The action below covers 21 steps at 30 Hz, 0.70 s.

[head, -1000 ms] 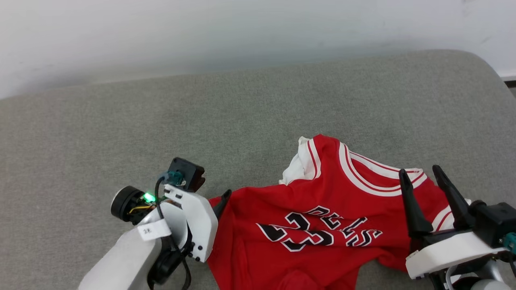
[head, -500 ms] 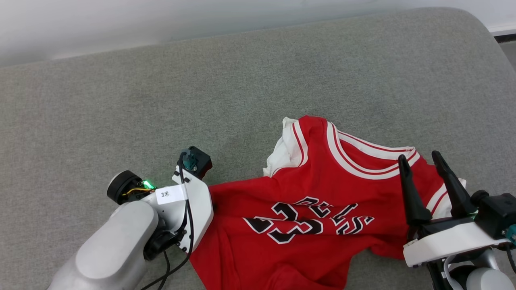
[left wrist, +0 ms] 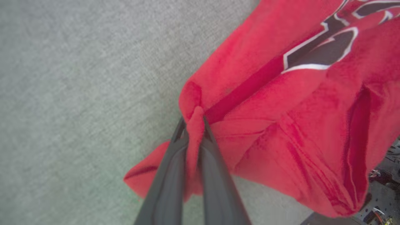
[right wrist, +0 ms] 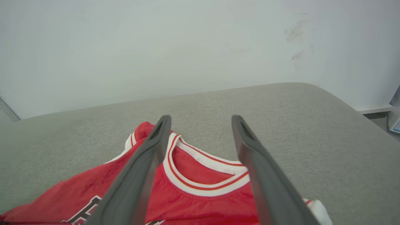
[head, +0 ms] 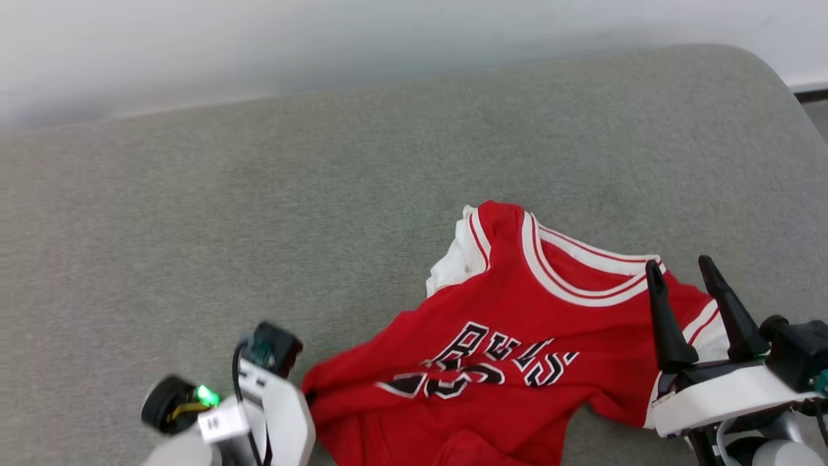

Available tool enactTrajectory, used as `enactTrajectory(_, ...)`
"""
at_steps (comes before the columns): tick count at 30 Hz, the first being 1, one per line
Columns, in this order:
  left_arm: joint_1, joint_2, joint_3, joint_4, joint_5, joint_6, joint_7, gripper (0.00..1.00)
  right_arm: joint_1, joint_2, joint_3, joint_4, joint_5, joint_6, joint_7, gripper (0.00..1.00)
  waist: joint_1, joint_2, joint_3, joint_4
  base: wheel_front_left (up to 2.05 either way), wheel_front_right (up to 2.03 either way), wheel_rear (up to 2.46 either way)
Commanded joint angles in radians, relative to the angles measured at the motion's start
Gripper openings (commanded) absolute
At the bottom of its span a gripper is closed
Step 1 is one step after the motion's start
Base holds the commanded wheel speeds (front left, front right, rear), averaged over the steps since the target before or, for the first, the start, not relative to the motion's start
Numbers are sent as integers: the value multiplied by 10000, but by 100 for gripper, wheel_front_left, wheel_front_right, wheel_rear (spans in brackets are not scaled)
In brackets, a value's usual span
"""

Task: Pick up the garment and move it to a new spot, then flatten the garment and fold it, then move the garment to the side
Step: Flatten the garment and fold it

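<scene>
Since the left jaws were wide a second ago and are now clamped, the grasp is made. In the head view the left gripper (head: 306, 396) sits at the jersey's (head: 517, 323) lower-left corner. That corner is now bunched and drawn toward the wrist, and the black BULLS lettering reads more clearly than before. The camera has shifted too, so ignore the overall drift. The rest of the jersey lies on the grey fabric surface (head: 259, 226), collar toward the wall. The right gripper (head: 680, 265) hovers over the jersey's right shoulder, jaws spread, as before.

Left wrist view: jaws pressed together, pinching a fold of red fabric, which pokes out past the fingertips (left wrist: 204, 131). The cloth around it pulls into ridges, so the grip looks loaded.

Right wrist view: jaws spread wide above the striped collar (right wrist: 203, 184), touching nothing that I can see. The white wall (right wrist: 187, 47) is behind.

Judgement: the pick-up is started on one corner only. The lift and move are not yet done, and a single-corner pinch may slip.
</scene>
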Motion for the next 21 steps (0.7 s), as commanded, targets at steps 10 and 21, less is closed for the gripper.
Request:
enactTrajectory(10, 2559, -4, -262, -1782, -692, 890, -191, 2, 463, 38, -58, -364, -208, -3, 351, 100, 0, 0, -962, 710, 0, 0, 0)
enactTrajectory(21, 2136, -884, 574, -2267, -100, 1172, -2981, 100, 772, 41, -69, -824, -361, -3, 731, 100, 0, 0, -1409, 701, 0, 0, 0)
